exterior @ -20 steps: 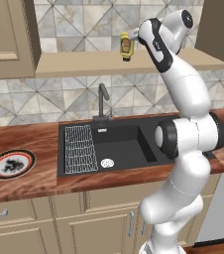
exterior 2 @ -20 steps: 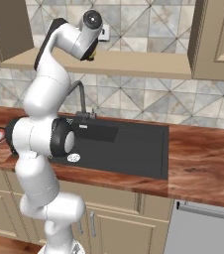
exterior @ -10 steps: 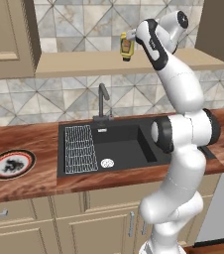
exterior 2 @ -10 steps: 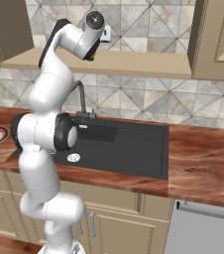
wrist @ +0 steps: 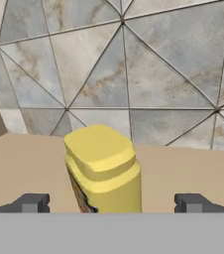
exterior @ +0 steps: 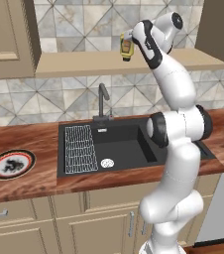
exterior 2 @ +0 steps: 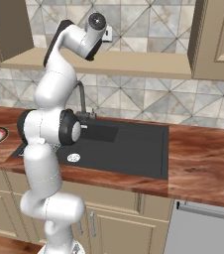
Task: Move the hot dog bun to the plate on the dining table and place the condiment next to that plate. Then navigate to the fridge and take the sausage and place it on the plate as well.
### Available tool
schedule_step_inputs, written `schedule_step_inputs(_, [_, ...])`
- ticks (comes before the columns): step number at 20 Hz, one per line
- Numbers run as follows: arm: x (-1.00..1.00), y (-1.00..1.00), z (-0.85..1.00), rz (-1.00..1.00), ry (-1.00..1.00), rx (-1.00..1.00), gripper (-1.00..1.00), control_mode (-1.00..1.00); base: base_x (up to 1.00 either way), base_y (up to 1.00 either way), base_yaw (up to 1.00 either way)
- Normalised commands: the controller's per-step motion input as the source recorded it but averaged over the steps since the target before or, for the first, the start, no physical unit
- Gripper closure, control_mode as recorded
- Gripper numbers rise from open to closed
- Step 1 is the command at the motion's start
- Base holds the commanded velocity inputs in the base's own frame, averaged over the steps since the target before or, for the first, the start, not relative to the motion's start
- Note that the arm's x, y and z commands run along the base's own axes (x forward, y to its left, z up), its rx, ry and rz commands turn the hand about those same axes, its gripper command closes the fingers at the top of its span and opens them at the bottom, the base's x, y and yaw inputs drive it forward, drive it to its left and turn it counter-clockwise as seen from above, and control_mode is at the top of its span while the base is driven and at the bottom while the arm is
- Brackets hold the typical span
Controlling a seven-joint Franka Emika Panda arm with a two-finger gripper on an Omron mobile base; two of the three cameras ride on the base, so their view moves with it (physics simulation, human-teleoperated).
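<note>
The condiment (exterior: 127,48) is a small bottle with a yellow cap and a dark label, standing upright on the tan wall shelf (exterior: 74,64). In the hand view the condiment (wrist: 104,166) stands close in front of me, between my two fingertips (wrist: 32,203), with shelf showing on either side of it. My gripper (exterior: 129,40) is raised to shelf height right beside the bottle and is open, gripping nothing. From the right base view the gripper (exterior 2: 106,33) sits behind the arm's wrist, against the tiled wall.
Wooden cabinets (exterior: 7,37) (exterior: 220,25) close in both ends of the shelf. Below lie a black sink (exterior: 119,144) with faucet (exterior: 101,99) and drying rack (exterior: 79,148). A patterned plate (exterior: 11,164) rests on the wooden counter at left.
The hand has crept a little closer to the bottle on the shelf. The jaws stay wide open and the bottle has not moved.
</note>
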Motion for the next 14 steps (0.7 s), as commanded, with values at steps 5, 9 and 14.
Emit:
schedule_step_inputs(5, [0.38,0.0,0.0,0.0,0.0,0.0,-1.0,-1.0,0.0,0.0,0.0])
schedule_step_inputs(9, [0.26,0.03,0.0,0.0,0.0,0.0,-1.0,-1.0,0.0,0.0,0.0])
schedule_step_inputs(14, [0.0,0.19,0.0,0.01,0.0,0.0,1.0,-1.0,0.0,0.0,0.0])
